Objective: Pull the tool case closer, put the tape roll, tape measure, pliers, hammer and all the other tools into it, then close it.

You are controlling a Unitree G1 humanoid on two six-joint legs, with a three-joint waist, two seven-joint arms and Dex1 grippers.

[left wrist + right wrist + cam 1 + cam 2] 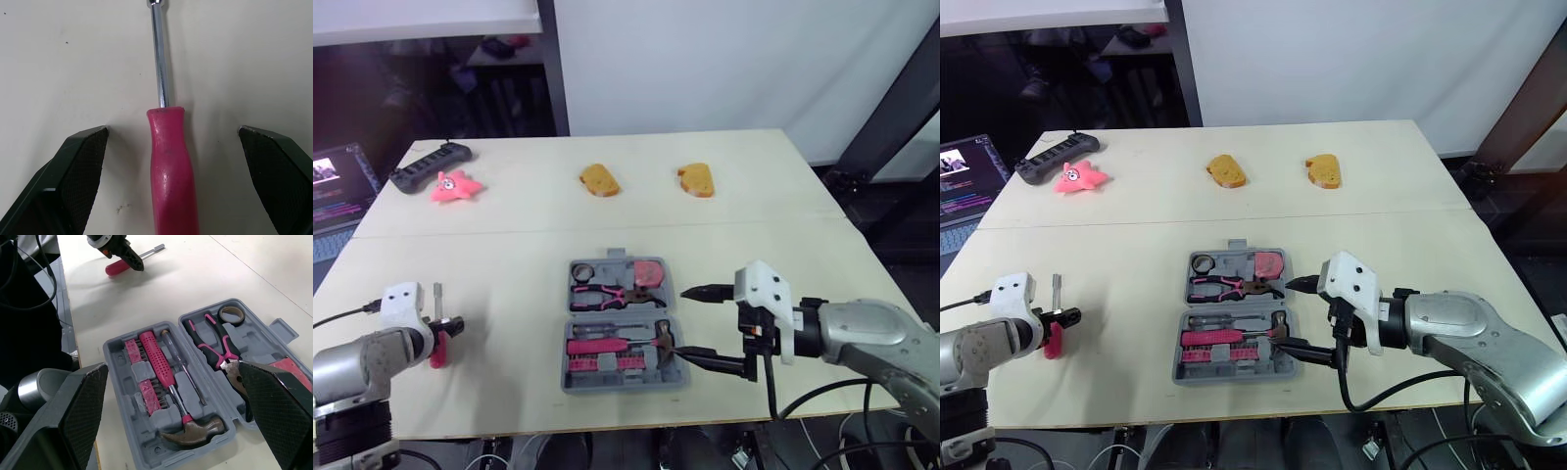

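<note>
The grey tool case (113,363) lies open and flat near the table's front edge, holding the tape roll (234,322), red tape measure (648,271), pink-handled pliers (215,340) and hammer (190,432). A pink-handled nut driver (171,171) lies on the table well to its left.

Silver forearms (862,333), white wrist housings (766,289), black pincer fingers (705,292), black cables (771,390).

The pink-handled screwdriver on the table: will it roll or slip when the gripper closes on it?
The screwdriver has a round handle, so a sideways push may roll it. Its glossy pink plastic looks smooth, so it could slip a little. The metal shaft looks stiff and should not bend.
</note>
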